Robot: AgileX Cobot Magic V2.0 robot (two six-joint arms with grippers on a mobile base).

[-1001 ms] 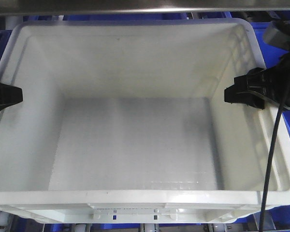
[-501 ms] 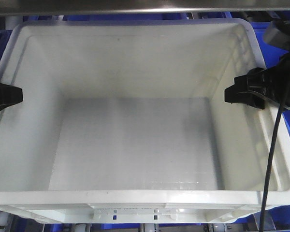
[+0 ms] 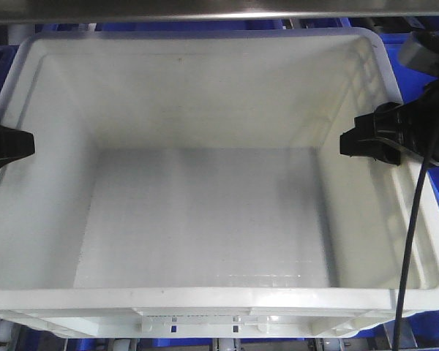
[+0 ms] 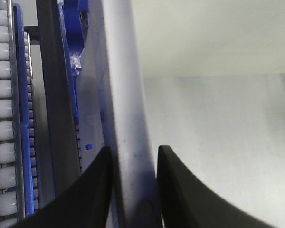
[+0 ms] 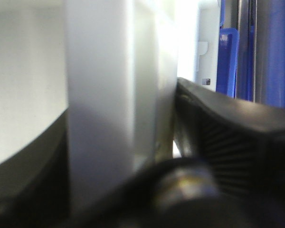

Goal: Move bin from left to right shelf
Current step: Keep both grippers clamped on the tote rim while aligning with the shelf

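Observation:
A large empty white bin (image 3: 205, 219) fills the front view, under a metal shelf rail. My left gripper (image 3: 4, 146) is shut on the bin's left wall; in the left wrist view my left gripper (image 4: 133, 156) has one black finger on each side of the white rim (image 4: 123, 95). My right gripper (image 3: 380, 139) is shut on the bin's right wall; in the right wrist view my right gripper (image 5: 123, 142) straddles the white wall (image 5: 99, 95), one finger inside and one outside.
Blue bins (image 3: 428, 95) show behind and beside the white bin. A roller conveyor track (image 4: 2, 118) runs along the left outside the bin. A metal rail (image 3: 205, 11) crosses the top. A black cable (image 3: 413, 219) hangs from the right arm.

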